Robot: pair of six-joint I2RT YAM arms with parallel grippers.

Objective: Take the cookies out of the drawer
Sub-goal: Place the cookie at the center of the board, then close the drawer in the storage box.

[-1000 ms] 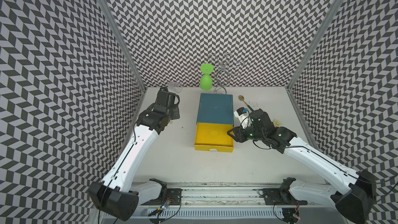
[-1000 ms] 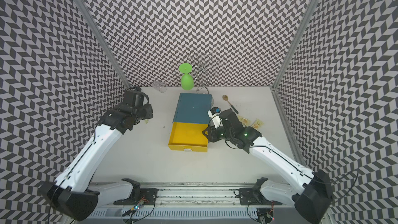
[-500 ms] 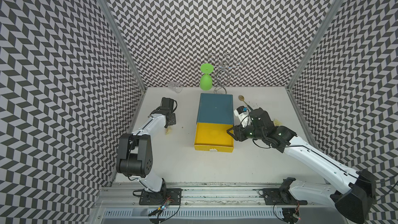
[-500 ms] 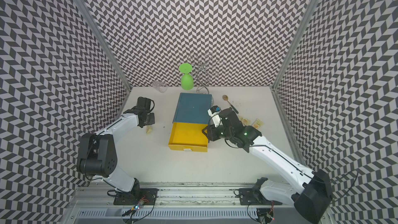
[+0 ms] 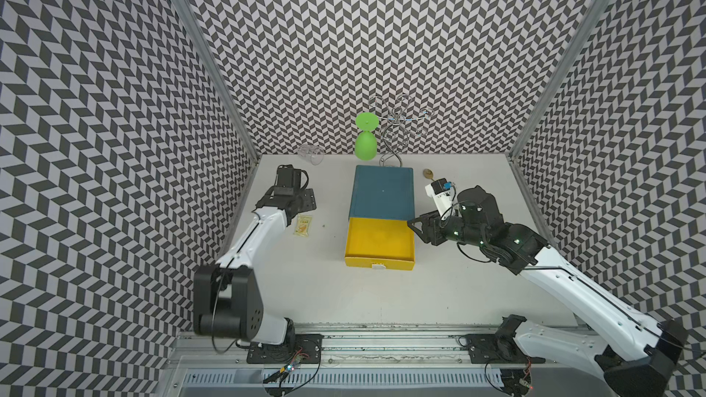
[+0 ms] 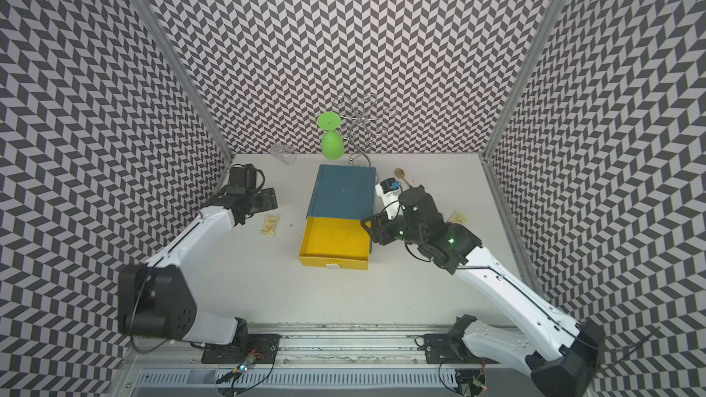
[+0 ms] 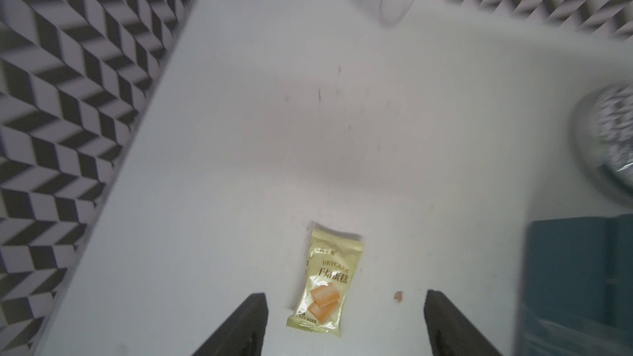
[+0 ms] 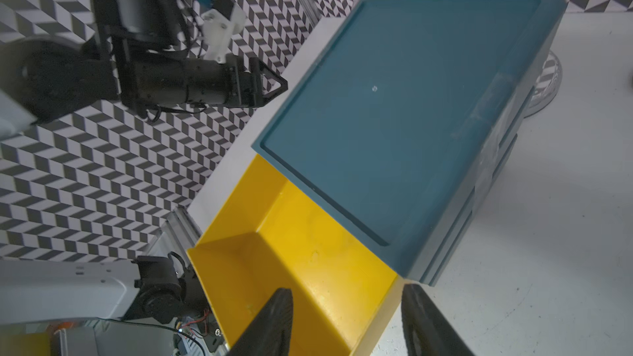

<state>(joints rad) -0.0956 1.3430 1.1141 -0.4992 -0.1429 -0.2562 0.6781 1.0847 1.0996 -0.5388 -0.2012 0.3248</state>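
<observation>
A pale yellow cookie packet (image 5: 303, 225) (image 7: 325, 279) lies flat on the table left of the cabinet. My left gripper (image 5: 303, 203) (image 7: 346, 323) hovers over it, open, with the packet free between the fingers. The yellow drawer (image 5: 378, 240) (image 8: 308, 268) stands pulled out of the teal cabinet (image 5: 382, 192), and its floor shows bare. My right gripper (image 5: 414, 227) (image 8: 346, 323) is open above the drawer's right wall, both fingers clear of it. Another cookie packet (image 6: 457, 217) lies on the table beyond the right arm.
An upturned green goblet (image 5: 366, 139) and a wire rack (image 5: 397, 124) stand behind the cabinet. A clear glass (image 5: 311, 154) lies at the back left. A spoon (image 5: 428, 174) rests at the back right. The patterned side wall runs close to the left arm.
The left gripper has opened and let the pale yellow packet go onto the table, and the left arm has lowered. The right gripper's jaws have widened a little.
</observation>
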